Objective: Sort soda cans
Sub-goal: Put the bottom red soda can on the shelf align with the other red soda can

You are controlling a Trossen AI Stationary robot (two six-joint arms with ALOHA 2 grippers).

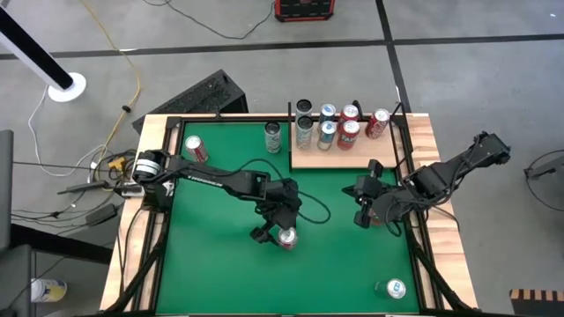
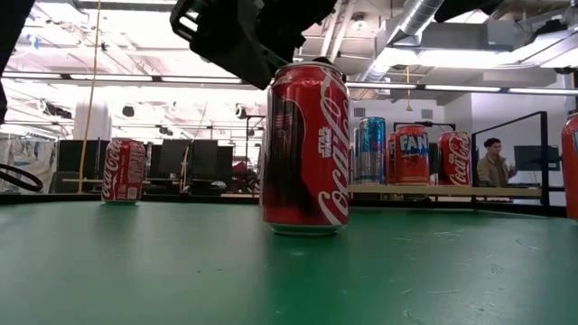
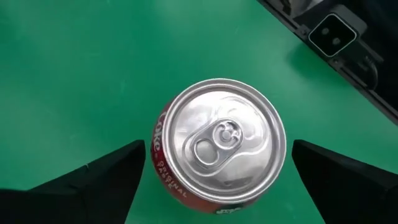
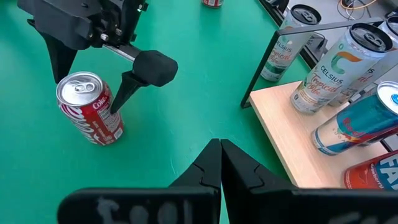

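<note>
One red soda can [image 1: 286, 237] stands upright on the green counter [image 1: 220, 264] near its front middle, between the wide-spread jaws of the left gripper [image 1: 275, 231], which hangs over it without touching. Several more cans [image 1: 339, 125] stand grouped on the wooden tray [image 1: 308, 158] at the counter's far right corner, with a white can [image 1: 272, 137] just beside it. Right gripper [image 1: 362, 211] waits nearby, jaws pressed together and empty.

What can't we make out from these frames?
- Low view: left end effector cut off by the top edge.
- High view: can labels on the wooden platform too small to read.
- Left wrist view: red can seen top-down, so its side label is mostly hidden.
</note>
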